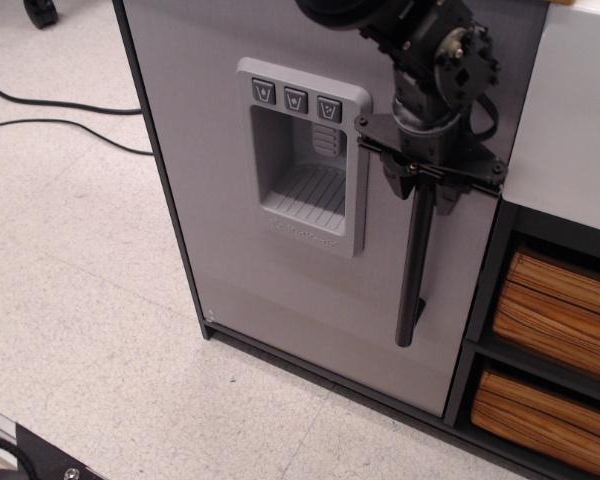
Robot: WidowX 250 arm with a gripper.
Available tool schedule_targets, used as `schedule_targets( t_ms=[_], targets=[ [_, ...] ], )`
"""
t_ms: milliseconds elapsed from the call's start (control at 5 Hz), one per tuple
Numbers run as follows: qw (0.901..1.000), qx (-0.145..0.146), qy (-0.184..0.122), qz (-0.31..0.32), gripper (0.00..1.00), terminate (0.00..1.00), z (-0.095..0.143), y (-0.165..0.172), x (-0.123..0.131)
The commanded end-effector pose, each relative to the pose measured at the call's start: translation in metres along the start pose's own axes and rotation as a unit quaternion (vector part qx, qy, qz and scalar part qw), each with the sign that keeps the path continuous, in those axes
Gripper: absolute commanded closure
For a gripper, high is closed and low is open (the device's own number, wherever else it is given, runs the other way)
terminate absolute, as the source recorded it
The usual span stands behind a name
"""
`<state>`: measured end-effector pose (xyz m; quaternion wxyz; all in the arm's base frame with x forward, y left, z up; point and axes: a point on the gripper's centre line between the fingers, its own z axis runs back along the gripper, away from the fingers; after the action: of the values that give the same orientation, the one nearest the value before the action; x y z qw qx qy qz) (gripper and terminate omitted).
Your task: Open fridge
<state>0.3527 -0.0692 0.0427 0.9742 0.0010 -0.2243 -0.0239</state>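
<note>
Even, bright overhead lighting; soft, faint shadows lie on the pale floor (90,300) beneath the fridge (230,250) base. The grey door shows no glare. Focus is sharp at centre; the dark arm (380,20) at top is slightly blurred. Mild darkening appears at the near-left corner.

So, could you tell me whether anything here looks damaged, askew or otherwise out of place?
Nothing stands out. The fridge door sits flat and closed, its handle straight, and the gripper is squarely at the handle's upper part.
</note>
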Motion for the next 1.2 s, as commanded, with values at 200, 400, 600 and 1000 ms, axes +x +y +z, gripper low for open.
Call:
schedule_targets(
  t_ms=[200,400,600,1000],
  targets=[
    [0.999,-0.023,-0.036,-0.016,1.0,0.0,0.041,0.021,-0.02],
    [0.9992,-0.012,-0.035,-0.018,1.0,0.0,0.048,0.037,-0.039],
    [0.9993,-0.006,-0.03,-0.021,1.0,0.0,0.059,0.05,-0.055],
    [0.9969,0.054,0.033,0.046,0.0,0.0,0.063,0.053,-0.09]
  ],
)
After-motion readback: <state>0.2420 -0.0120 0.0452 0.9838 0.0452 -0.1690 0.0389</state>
